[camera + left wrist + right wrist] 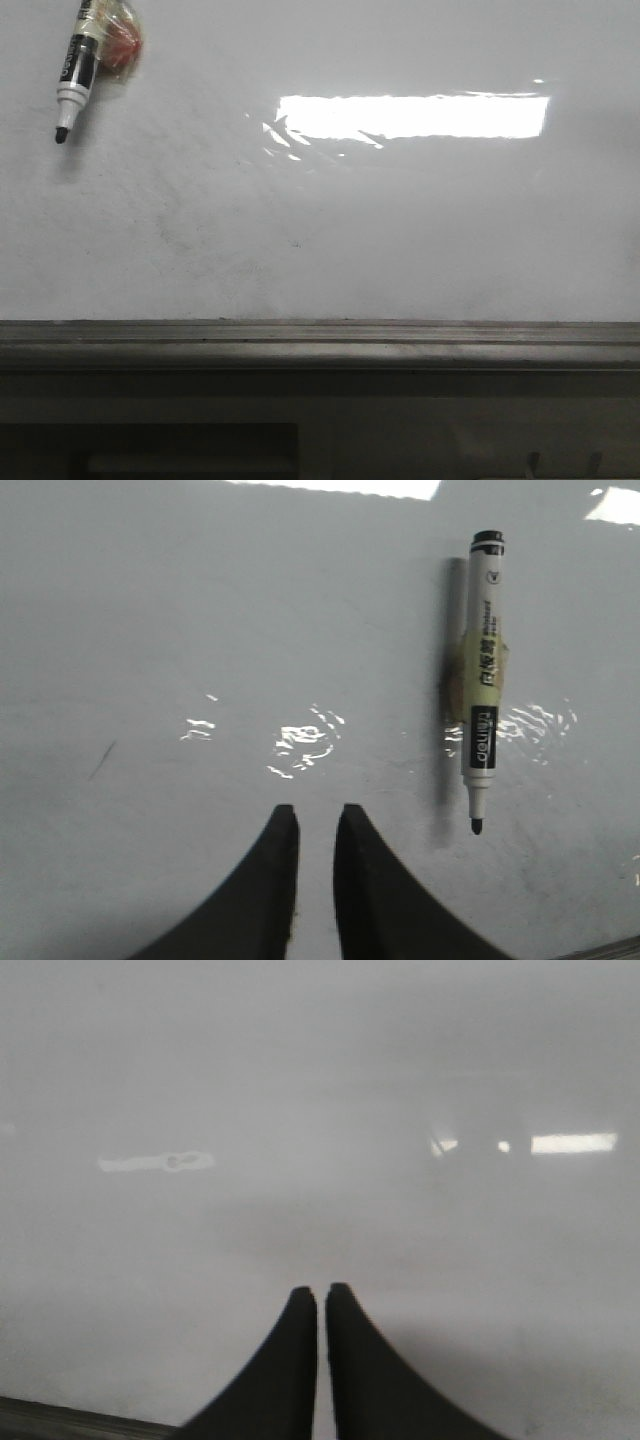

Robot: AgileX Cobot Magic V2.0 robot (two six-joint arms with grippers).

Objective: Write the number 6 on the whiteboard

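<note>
1. The whiteboard (400,230) lies flat in front of me, a glossy white sheet with faint grey smudges and a hard bar of glare. A dull grey metal ledge (320,345) edges its near side.
2. No 6 is drawn on it yet. I see only smudges and a tiny dark fleck, so I judge the writing has not begun.
3. The marker (74,72) rests on the board at its far left corner, uncapped, black tip pointing toward me. Its barrel is white with a black label and a band of yellowish tape around the middle. In the front view something reddish and wrapped in clear film (120,45) sits against it.
4. My left gripper (316,825) hangs over bare board with the marker near but apart, off to one side. Its dark, curved, tapering fingers (270,880) are nearly together with a narrow gap, gripping nothing. That suits a waiting pose before reaching for the marker.
5. My right gripper (320,1305) also hovers over bare board, jaws almost touching and empty. That view is hazy, and nothing of the task shows there.
</note>
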